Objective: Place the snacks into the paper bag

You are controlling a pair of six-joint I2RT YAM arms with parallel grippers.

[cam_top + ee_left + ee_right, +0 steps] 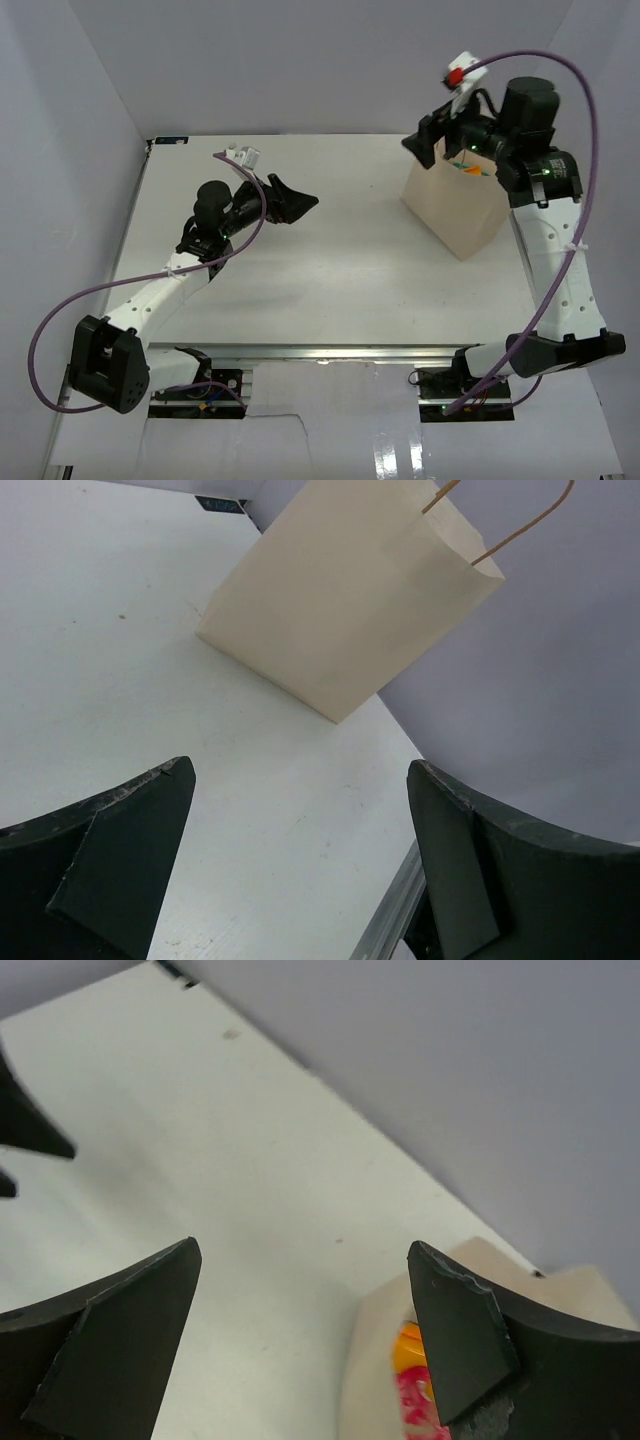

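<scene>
The beige paper bag (pixel 455 210) stands upright at the back right of the table, its mouth open upward. It also shows in the left wrist view (pixel 345 595) with its twine handles (pixel 525 522). My right gripper (pixel 428 148) hovers open and empty over the bag's left rim (pixel 303 1248). Inside the bag (pixel 375 1370) lies an orange packet (pixel 412 1375). Orange and teal bits (pixel 471 169) show in the mouth from above. The pink-red packet shows below the orange one; the purple packet is hidden. My left gripper (pixel 292 205) is open and empty above the table's middle (pixel 300 768), pointing at the bag.
White walls enclose the table on the left, back and right. A metal rail (pixel 330 352) runs along the near edge, also in the left wrist view (pixel 390 920). Purple cables (pixel 560 70) loop off both arms. The left gripper's fingers (pixel 25 1125) show in the right wrist view.
</scene>
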